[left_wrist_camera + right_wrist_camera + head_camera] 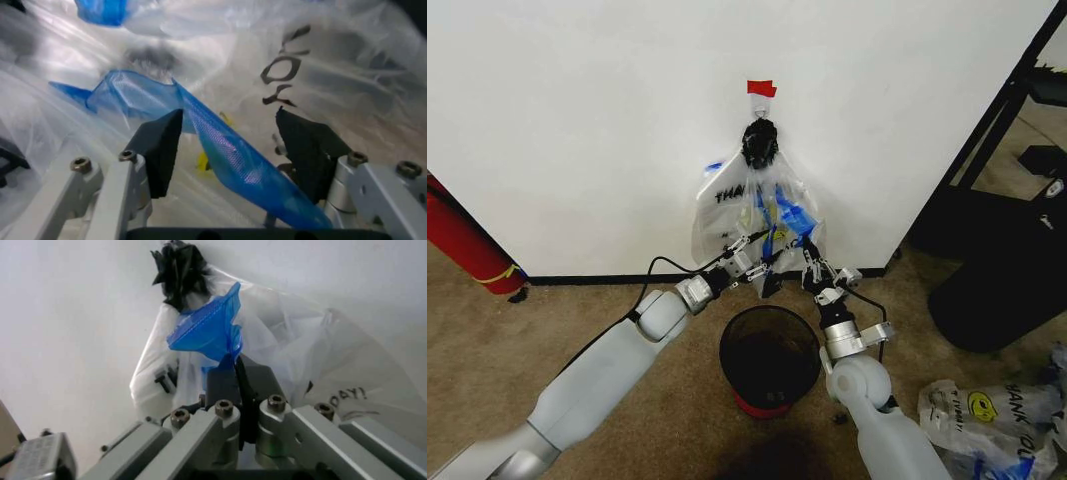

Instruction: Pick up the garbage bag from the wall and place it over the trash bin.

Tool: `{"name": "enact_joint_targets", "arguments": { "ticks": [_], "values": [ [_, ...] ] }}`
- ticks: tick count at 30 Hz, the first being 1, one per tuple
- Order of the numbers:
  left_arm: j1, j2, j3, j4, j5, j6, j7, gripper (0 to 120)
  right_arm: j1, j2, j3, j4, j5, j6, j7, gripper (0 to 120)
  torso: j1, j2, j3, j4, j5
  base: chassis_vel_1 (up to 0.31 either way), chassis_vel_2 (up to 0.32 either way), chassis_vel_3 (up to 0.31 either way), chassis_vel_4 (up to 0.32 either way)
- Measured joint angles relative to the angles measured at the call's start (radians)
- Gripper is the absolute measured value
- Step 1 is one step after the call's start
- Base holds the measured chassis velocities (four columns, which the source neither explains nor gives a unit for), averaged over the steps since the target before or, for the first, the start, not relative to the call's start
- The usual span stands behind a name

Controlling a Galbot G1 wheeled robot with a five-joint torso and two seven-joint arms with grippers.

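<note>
The garbage bag hangs on the white wall from a crumpled black plastic bunch under a red tape strip. It is translucent white with black print and blue handles. My right gripper is at the bag's lower right, shut on a blue handle, which rises from between its fingers. My left gripper is at the bag's lower middle, open, and a blue handle strip runs between its pads without being pinched. The black mesh trash bin stands on the carpet right below both grippers.
A red cylinder leans at the left by the black baseboard. Black furniture fills the right side. More printed bags lie on the carpet at the lower right.
</note>
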Motion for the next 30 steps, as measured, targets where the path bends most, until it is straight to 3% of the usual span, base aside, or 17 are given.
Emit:
{"name": "enact_joint_targets", "arguments": {
  "ticks": [6, 10, 18, 21, 26, 27, 30],
  "values": [
    [0.002, 0.009, 0.0, 0.003, 0.014, 0.02, -0.055, 48, 0.006, 0.002, 0.001, 0.012, -0.008, 0.0, -0.002, 0, 0.0, 0.0, 0.0, 0.0001, 0.0001, 0.0, 0.0, 0.0, 0.0],
    [0.021, 0.016, -0.011, -0.003, 0.008, 0.032, -0.089, 31, 0.008, 0.002, 0.006, 0.016, -0.013, 0.002, -0.006, 0, 0.0, 0.0, 0.0, 0.0002, 0.0, 0.0, 0.0, 0.0, 0.0],
    [0.041, 0.01, -0.02, -0.032, -0.089, 0.043, -0.112, 1, 0.005, -0.001, 0.014, 0.012, -0.025, 0.011, -0.008, 0, 0.0, 0.0, 0.0, 0.0, 0.0, 0.0, 0.0, 0.0, 0.0],
    [0.049, 0.01, -0.025, -0.044, -0.13, 0.045, -0.112, 0, 0.004, -0.002, 0.018, 0.009, -0.026, 0.014, -0.008, 0, 0.0, 0.0, 0.0, 0.0, 0.0, 0.0, 0.0, 0.0, 0.0],
    [0.118, 0.021, -0.078, -0.119, -0.425, 0.042, -0.075, 0, -0.001, -0.006, 0.036, -0.014, -0.028, 0.036, -0.007, 0, 0.0, 0.0, 0.0, -0.0001, 0.0, 0.0, 0.0, 0.0, 0.0],
    [0.118, 0.021, -0.078, -0.119, -0.425, 0.042, -0.075, 0, -0.001, -0.006, 0.036, -0.014, -0.028, 0.036, -0.007, 0, 0.0, 0.0, 0.0, -0.0001, 0.0, 0.0, 0.0, 0.0, 0.0],
    [0.195, 0.023, -0.142, -0.188, -0.573, 0.054, -0.054, 0, -0.013, -0.011, 0.04, -0.017, -0.022, 0.05, -0.004, 0, 0.0, 0.0, 0.0, 0.0004, -0.0001, 0.0, 0.0, 0.0, 0.0]
  ]
}}
